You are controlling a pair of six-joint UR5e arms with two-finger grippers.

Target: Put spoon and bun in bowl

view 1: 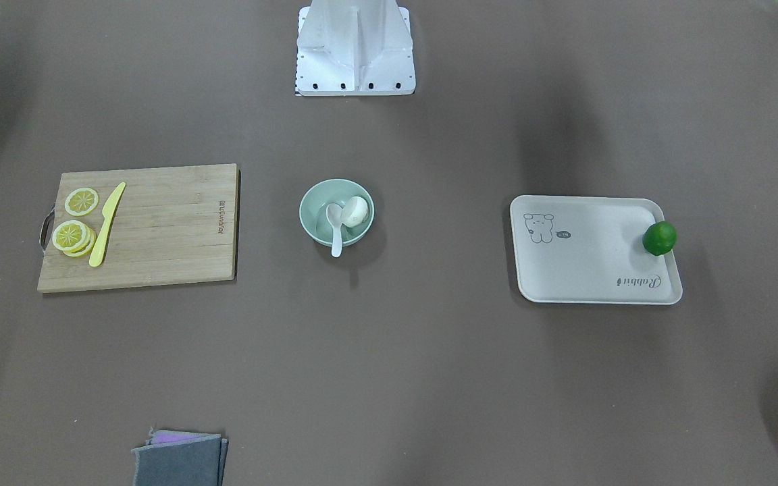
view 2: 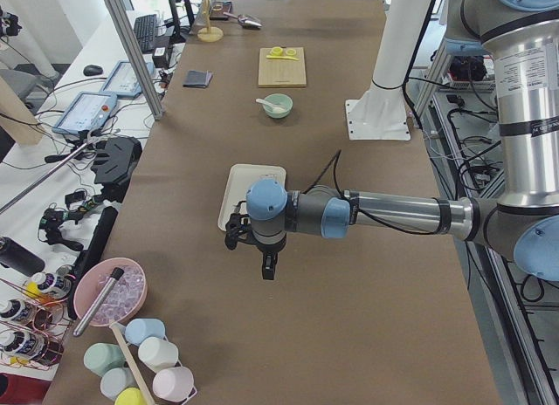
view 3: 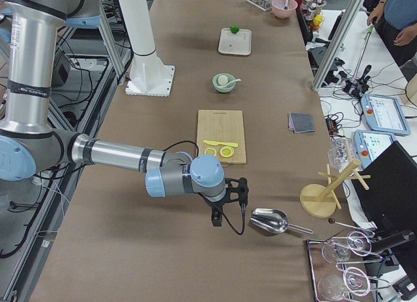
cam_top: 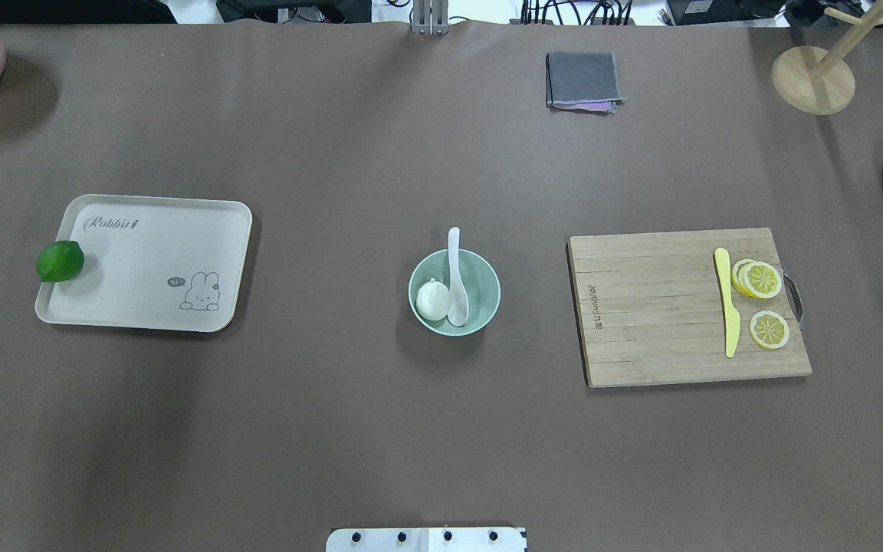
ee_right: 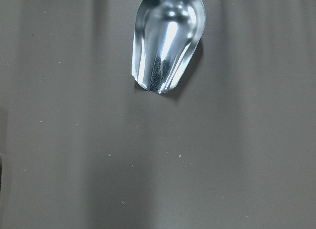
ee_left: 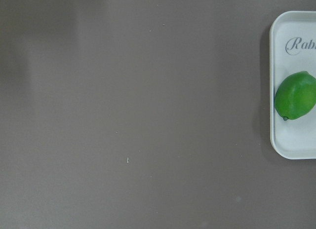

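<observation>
The mint-green bowl (cam_top: 489, 285) stands at the table's middle; it also shows in the front view (view 1: 309, 202). The white bun (cam_top: 432, 300) lies inside it, and the white spoon (cam_top: 454, 264) rests in it beside the bun, its handle sticking out over the rim. In the front view the bun (view 1: 355, 210) and spoon (view 1: 335, 233) sit the same way. My left gripper (view 2: 268, 267) hovers past the tray's end, far from the bowl; my right gripper (view 3: 219, 217) hovers near a metal scoop. I cannot tell whether either is open or shut.
A white tray (cam_top: 150, 261) with a green lime (cam_top: 60, 261) on its edge lies on the left. A wooden cutting board (cam_top: 656, 307) with a yellow knife (cam_top: 727, 307) and lemon slices (cam_top: 762, 280) lies on the right. A grey cloth (cam_top: 582, 80), metal scoop (ee_right: 165, 39) and wooden rack (cam_top: 813, 77) stand at the edges.
</observation>
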